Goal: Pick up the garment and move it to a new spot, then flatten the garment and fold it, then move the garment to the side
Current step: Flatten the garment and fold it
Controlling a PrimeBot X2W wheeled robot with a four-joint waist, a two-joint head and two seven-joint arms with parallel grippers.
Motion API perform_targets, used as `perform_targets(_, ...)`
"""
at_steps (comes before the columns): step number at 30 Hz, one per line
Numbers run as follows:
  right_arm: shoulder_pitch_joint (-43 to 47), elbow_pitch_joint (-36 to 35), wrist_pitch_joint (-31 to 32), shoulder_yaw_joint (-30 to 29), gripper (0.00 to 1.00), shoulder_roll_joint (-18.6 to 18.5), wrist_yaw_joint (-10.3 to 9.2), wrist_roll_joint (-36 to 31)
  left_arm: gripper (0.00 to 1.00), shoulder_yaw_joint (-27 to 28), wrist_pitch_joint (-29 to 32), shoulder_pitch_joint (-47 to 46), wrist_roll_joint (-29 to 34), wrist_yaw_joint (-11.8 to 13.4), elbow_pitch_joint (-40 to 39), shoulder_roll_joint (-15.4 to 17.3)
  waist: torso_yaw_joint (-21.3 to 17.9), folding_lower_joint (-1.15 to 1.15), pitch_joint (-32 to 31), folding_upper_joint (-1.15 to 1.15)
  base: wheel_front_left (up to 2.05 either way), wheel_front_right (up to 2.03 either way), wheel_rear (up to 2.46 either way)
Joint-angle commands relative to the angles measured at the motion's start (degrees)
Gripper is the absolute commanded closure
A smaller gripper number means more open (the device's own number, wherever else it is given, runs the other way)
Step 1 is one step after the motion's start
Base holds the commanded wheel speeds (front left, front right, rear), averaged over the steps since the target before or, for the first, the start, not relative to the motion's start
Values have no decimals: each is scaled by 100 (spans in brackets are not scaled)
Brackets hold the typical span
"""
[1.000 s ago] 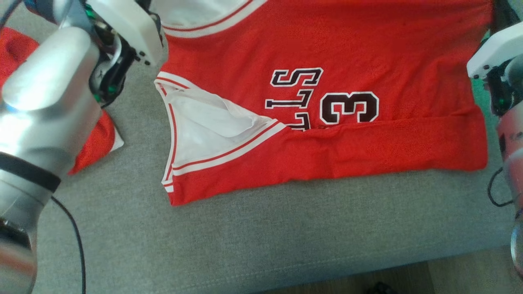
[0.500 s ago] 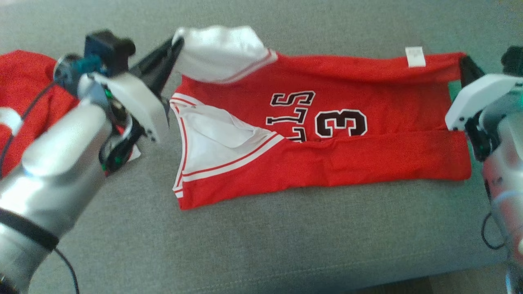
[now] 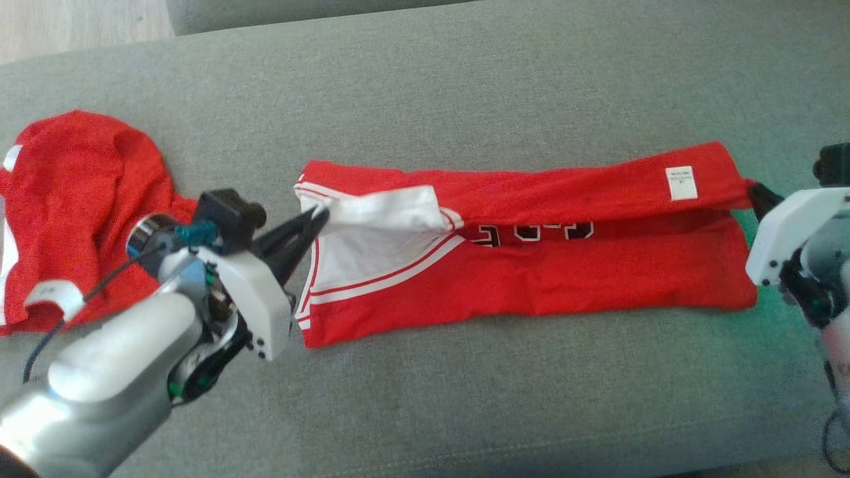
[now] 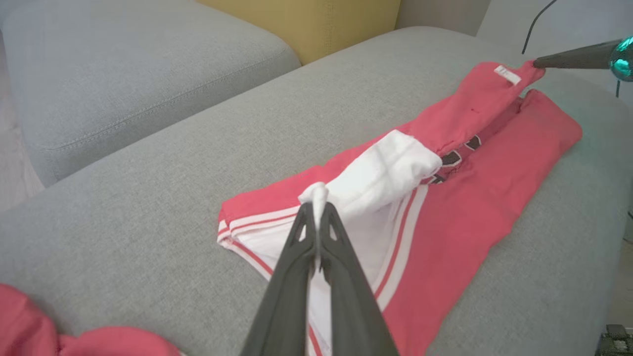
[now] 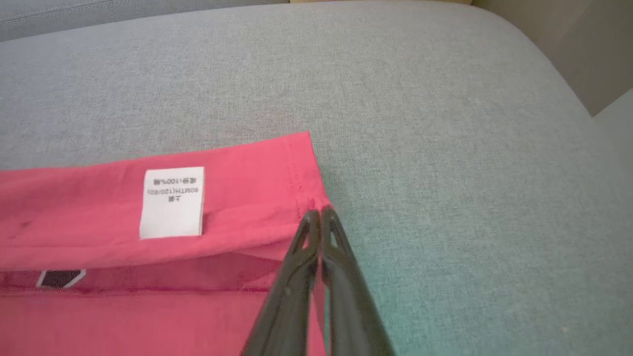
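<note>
the red jersey (image 3: 531,285) lies stretched lengthwise across the middle of the grey sofa seat (image 3: 465,405). its far long edge is doubled over toward me, so the flap half covers the dark lettering (image 3: 524,231) on the chest. a white care label (image 3: 681,182) faces up on that flap near its right end. at the left end the white lining (image 3: 372,245) and red-striped trim of an armhole lie open.

my left hand (image 3: 321,216) is clamped on a pinch of white fabric at the flap's left corner. in the left wrist view its fingers press together, with cloth bunched above their tips. my right hand (image 3: 752,191) is closed on the flap's red right corner, just beside the hem, fingers together. a green glow (image 3: 770,312) tints the seat beneath it.

a second red garment (image 3: 80,206) sits crumpled on the seat well to the left, apart from the jersey. beyond the seat, the left wrist view shows another grey cushion (image 4: 123,74) and a yellow cushion (image 4: 306,24) behind it.
</note>
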Motion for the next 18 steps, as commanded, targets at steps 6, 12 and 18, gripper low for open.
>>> perform_targets(6, 530, -1152, 857, -23, 100, -376, 11, 273, 100, 21, 185, 45, -16, 149, -476, 390, -36, 0, -57, 0, 0, 0, 0)
perform_targets(12, 1061, -1999, 1610, -307, 100, -433, 11, 317, 100, -267, 362, 197, 211, 198, -487, 454, -81, 0, -83, 0, 0, 0, 0)
perform_targets(18, 1393, -2519, 2092, -559, 100, -323, 11, 216, 100, -344, 345, 317, 206, 168, -223, 350, -124, 0, -74, 0, 0, 0, 0)
